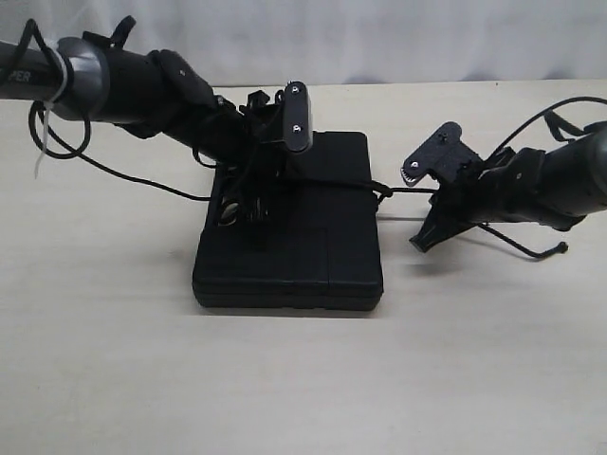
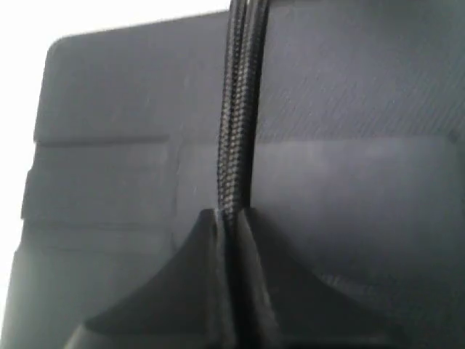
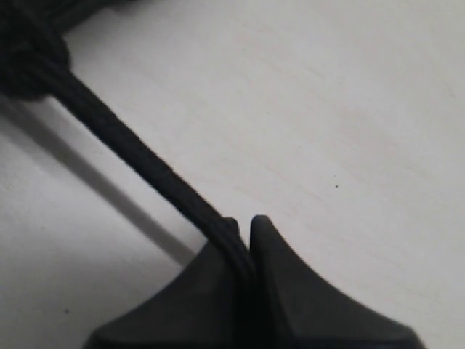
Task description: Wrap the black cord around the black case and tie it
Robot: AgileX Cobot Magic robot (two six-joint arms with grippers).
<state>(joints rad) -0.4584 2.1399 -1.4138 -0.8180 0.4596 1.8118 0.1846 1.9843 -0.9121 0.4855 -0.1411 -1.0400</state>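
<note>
Case position first: the black case (image 1: 294,256) lies flat on the pale table (image 1: 303,379), with its long front edge toward the exterior camera and its lid up. Across the far half of the lid I see the black cord (image 1: 403,191) running side to side. It leaves the case at the right edge, where a knot (image 1: 382,192) sits about midway along, and goes on in a straight, tight line above the table. The left gripper (image 1: 245,201) is down on the far middle part of the lid. Its wrist view shows the left gripper (image 2: 234,218) with its jaws pressed together on the cord (image 2: 236,109), two braided strands side by side, and the case lid (image 2: 349,145) right behind them. The right gripper (image 1: 432,192) sits off the case, near its right edge and level with the knot. In its wrist view the right gripper (image 3: 243,229) pinches a single strand of the cord (image 3: 131,145), which leads away over the bare table (image 3: 327,109) to the knot (image 3: 29,58).
</note>
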